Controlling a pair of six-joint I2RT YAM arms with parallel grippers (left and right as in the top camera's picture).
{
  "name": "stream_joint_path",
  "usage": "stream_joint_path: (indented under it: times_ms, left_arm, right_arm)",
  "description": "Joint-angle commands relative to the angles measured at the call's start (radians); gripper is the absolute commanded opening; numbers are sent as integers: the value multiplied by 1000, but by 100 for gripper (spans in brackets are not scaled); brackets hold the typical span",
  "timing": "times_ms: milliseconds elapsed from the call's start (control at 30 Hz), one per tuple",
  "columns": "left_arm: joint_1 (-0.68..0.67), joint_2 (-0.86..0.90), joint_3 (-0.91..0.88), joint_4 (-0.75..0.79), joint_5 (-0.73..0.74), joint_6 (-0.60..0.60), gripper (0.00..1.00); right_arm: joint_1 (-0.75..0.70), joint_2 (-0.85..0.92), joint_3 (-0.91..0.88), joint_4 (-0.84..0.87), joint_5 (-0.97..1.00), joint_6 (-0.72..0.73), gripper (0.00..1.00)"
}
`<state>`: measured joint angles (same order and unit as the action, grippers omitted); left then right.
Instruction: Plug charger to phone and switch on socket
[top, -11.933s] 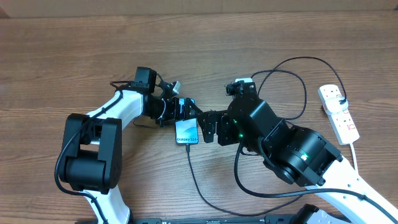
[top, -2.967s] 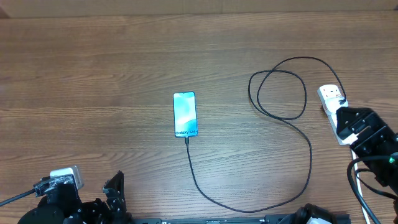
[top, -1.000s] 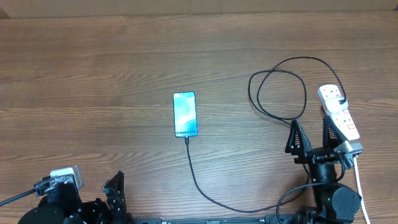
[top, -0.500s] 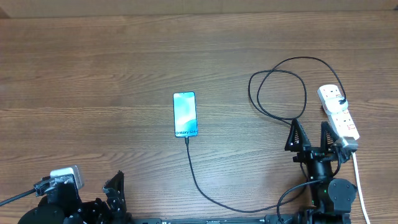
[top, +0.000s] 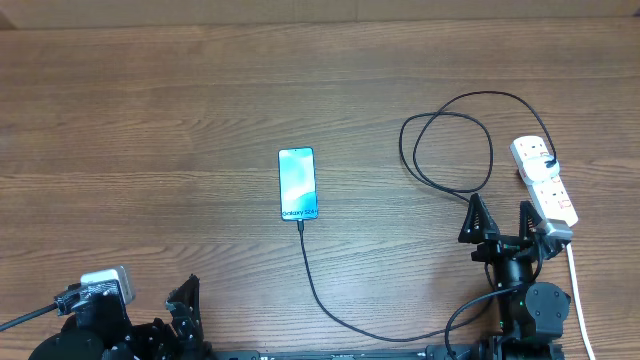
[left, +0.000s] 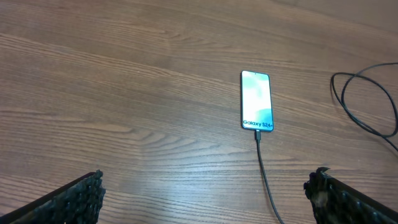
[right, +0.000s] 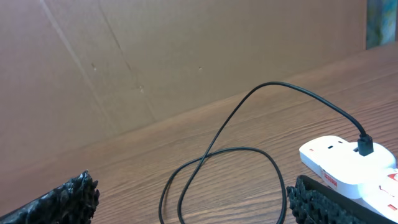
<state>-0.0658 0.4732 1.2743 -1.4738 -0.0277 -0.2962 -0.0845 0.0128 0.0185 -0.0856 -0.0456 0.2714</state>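
- Black fingers of the right tool (top: 498, 205) had been down over the socket (top: 543, 180) three seconds before. The tool had since drawn back toward its arm's base, and over the last half second it barely shifted.
- Judged from this, the switch press appeared finished and the arm was parking. No view showed whether the switch was actually on.
- The charger (top: 302, 240) tip sat in the short edge of the phone (top: 298, 183) nearest the tools, unchanged over the last three seconds, so that step appeared complete. The plug head (right: 365, 146) was seated in the socket.
- Right tool: the jaws were spread wide and held nothing. The socket lay ahead of the tool, just off its right finger. Contact could not be confirmed, though the wrist view suggested the finger stood clear. The cable's loop lay ahead, between the two fingers as the wrist camera saw it.
- Left tool (left: 208, 174): the jaws were spread wide, empty and touching nothing. The phone lay well ahead of it on the worktop (top: 150, 120), slightly toward its right finger.
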Motion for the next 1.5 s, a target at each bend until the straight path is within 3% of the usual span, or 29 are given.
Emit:
stream_joint_path:
  times_ms: [0, 133, 1467]
  left_arm:
    - [-7, -3, 2, 3, -9, 4, 100]
    - [-7, -3, 2, 3, -9, 4, 100]
    - [-7, -3, 2, -17, -13, 4, 99]
  right_arm:
    - [6, -10, -11, 4, -11, -28, 100]
    - [6, -10, -11, 6, -16, 20, 100]
    - [6, -10, -11, 6, -15, 20, 100]
